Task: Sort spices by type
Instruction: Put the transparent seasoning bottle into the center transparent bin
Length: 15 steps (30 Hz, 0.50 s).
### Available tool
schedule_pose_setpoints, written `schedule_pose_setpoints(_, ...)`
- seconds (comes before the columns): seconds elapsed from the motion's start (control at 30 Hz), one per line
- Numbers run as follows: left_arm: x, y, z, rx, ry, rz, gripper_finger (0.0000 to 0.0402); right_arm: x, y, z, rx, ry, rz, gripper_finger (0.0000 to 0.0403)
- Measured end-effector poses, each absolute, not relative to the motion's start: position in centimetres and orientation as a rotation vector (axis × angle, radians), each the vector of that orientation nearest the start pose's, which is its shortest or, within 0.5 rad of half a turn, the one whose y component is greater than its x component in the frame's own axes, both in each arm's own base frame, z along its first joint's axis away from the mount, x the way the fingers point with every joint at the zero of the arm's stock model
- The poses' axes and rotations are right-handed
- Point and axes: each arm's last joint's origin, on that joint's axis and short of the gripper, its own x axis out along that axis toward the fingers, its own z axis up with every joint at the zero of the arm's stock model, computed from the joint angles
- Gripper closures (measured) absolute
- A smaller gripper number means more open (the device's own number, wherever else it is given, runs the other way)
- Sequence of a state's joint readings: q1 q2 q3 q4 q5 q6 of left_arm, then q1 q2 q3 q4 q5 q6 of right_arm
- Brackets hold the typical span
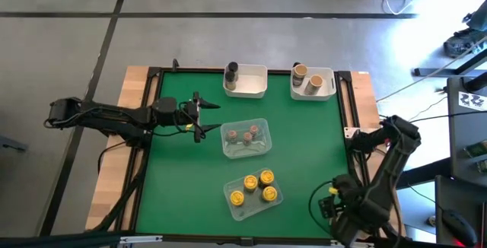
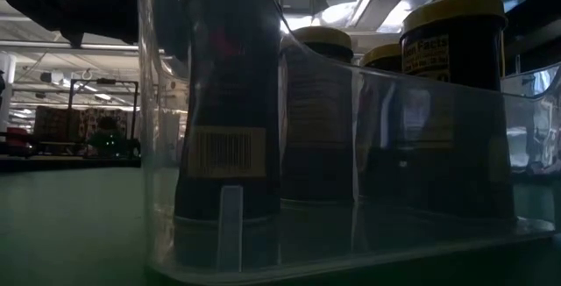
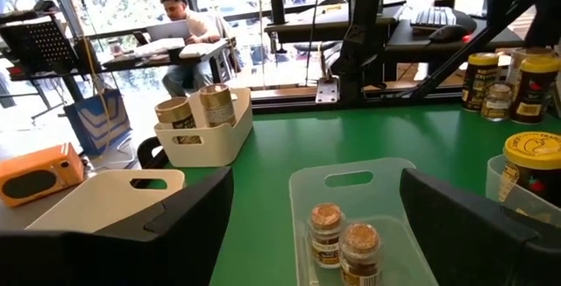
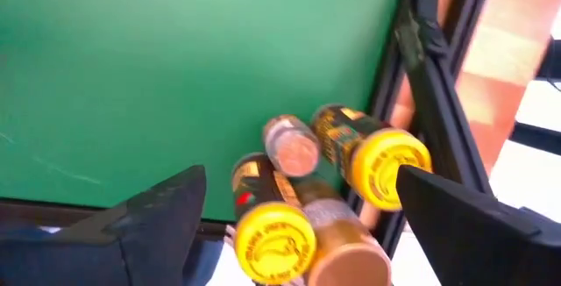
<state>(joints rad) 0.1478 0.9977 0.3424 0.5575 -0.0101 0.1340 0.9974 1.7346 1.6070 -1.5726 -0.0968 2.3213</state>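
1. Green matting (image 1: pixel 183 179) covers my table, framed in black rail with wooden edges; beyond it lies an office where a person (image 3: pixel 188 36) sits at a desk.
2. Sorting looks well along, by my judgement: four yellow-lidded jars (image 1: pixel 253 187) stand in the near clear tray (image 1: pixel 237 208), three reddish-brown-topped jars (image 1: pixel 243 135) in the middle clear tray (image 1: pixel 262 126), two dark grey jars (image 1: pixel 230 73) in the left white bin (image 1: pixel 255 90), and two tan-lidded jars (image 1: pixel 307 77) in the right white bin (image 1: pixel 329 88).
3. My left gripper (image 1: pixel 204 116) hovers just beside the middle tray with its fingers spread wide and nothing between them; its wrist camera looks down on the brown-topped jars.
4. My right gripper (image 4: pixel 298 225) hangs near the table's front right corner, fingers apart and empty, above an unsorted cluster at the rail: two yellow-lidded loose jars (image 4: pixel 386 165), a brownish-topped loose jar (image 4: pixel 289 146) and what may be a tan one, partly hidden.
5. I judge the next move is the right arm's: close on one jar of that cluster and carry it to its matching container.
6. Those jars stand upright and touching one another, close against the rail (image 4: pixel 429 84), so singling one out without toppling its neighbours calls for care.
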Motion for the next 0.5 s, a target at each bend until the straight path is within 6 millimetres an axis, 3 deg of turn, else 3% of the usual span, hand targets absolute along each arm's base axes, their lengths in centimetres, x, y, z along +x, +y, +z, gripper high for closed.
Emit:
schedule_pose_setpoints(0.2, 20.2, 3.0, 21.5, 0.114, 0.102, 0.152, 0.0088, 17.0, 25.4, 29.6, 0.910, 1.425, -1.057, 0.0031)
schedule_pose_setpoints(0.5, 20.2, 3.0, 21.5, 0.123, 0.102, 0.152, 0.0088, 16.1, 25.7, 28.4, 0.893, 1.514, -1.220, 0.0031)
